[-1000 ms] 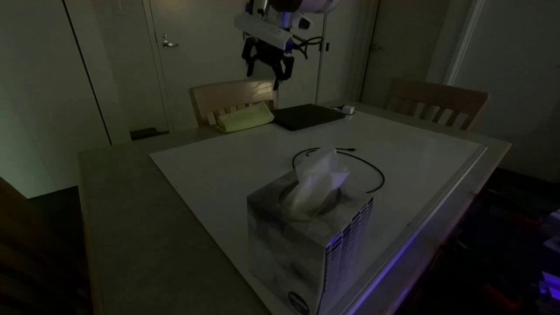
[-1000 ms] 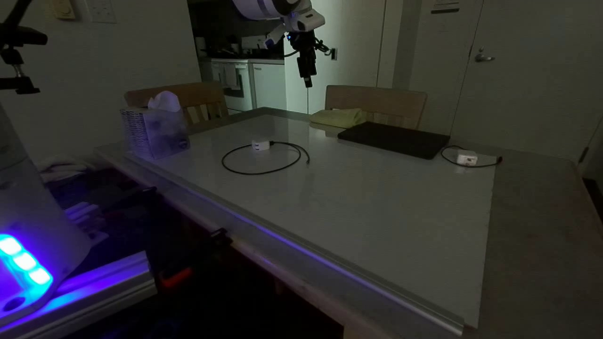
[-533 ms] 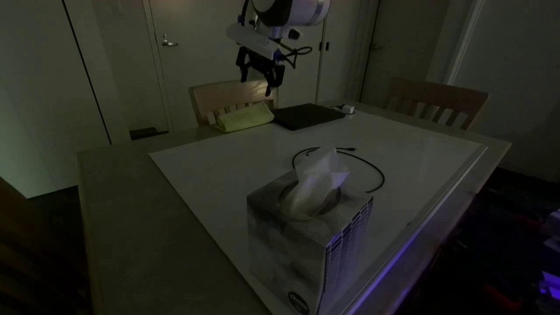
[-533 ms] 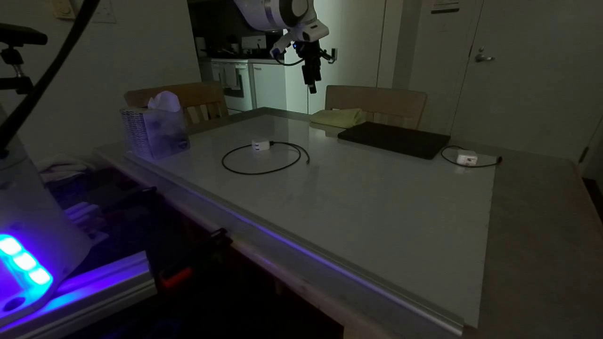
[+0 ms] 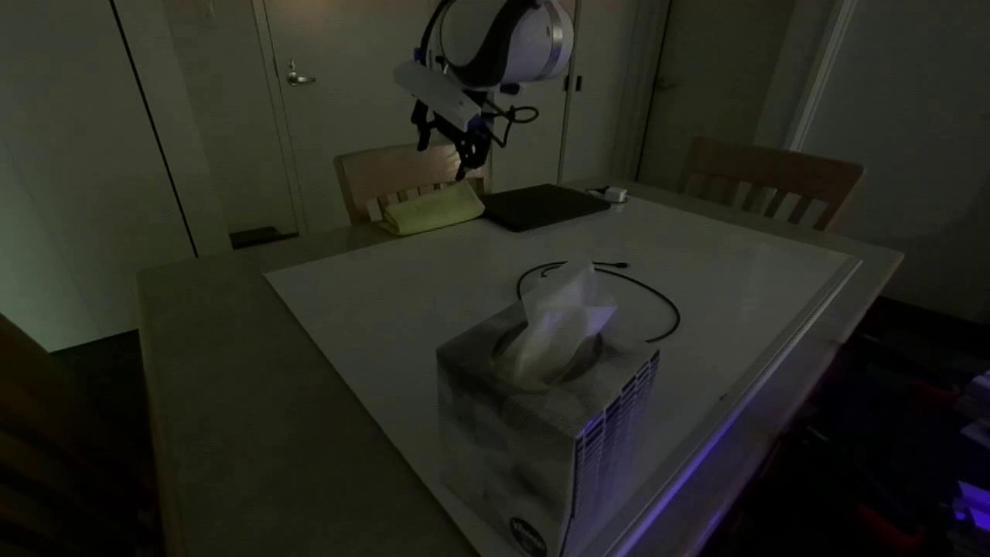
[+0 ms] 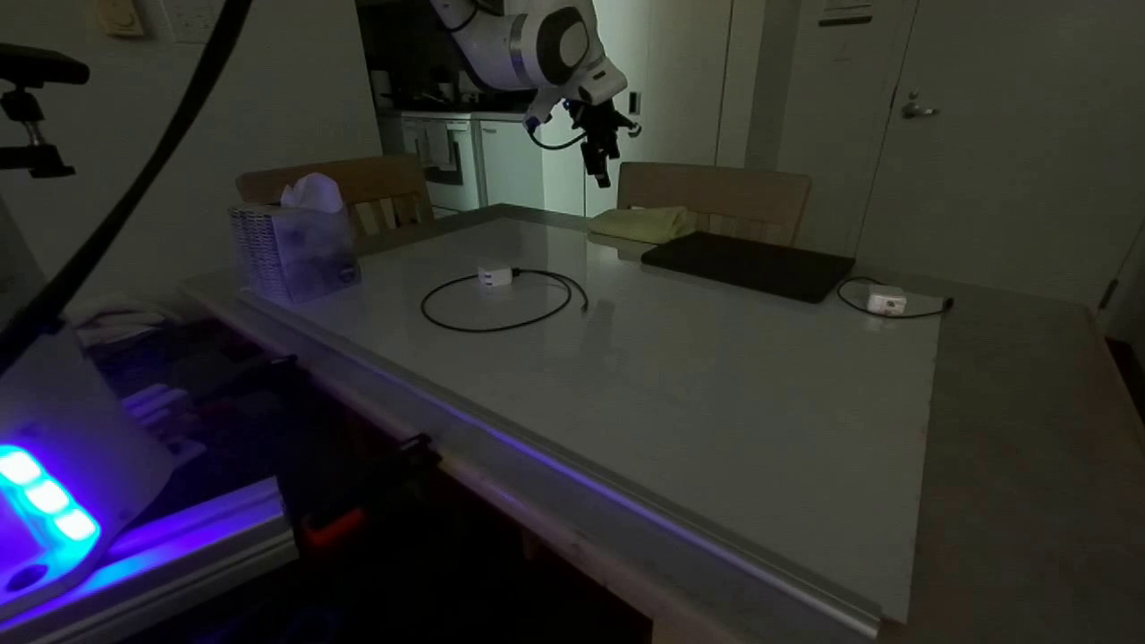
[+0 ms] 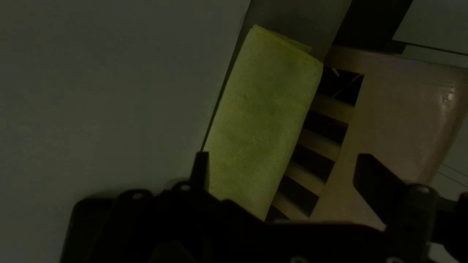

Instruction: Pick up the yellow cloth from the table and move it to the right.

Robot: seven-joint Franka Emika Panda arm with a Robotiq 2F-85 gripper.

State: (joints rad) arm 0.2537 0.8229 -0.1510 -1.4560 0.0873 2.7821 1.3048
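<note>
Gripper (image 5: 442, 161) is sitting lower than a second ago; its jaws are standing wide apart, holding nothing. Yellow cloth (image 7: 259, 120) is lying folded on the table (image 5: 371, 294), at its edge, just beside the black pad (image 5: 545, 206).

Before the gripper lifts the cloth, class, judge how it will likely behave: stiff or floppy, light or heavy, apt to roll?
The cloth will probably sag, and may unfold, if pinched, as folded layers show at one end. It is likely light for its size, since it looks like plain fabric. Rolling seems unlikely: it lies broad and low on the table.
</note>
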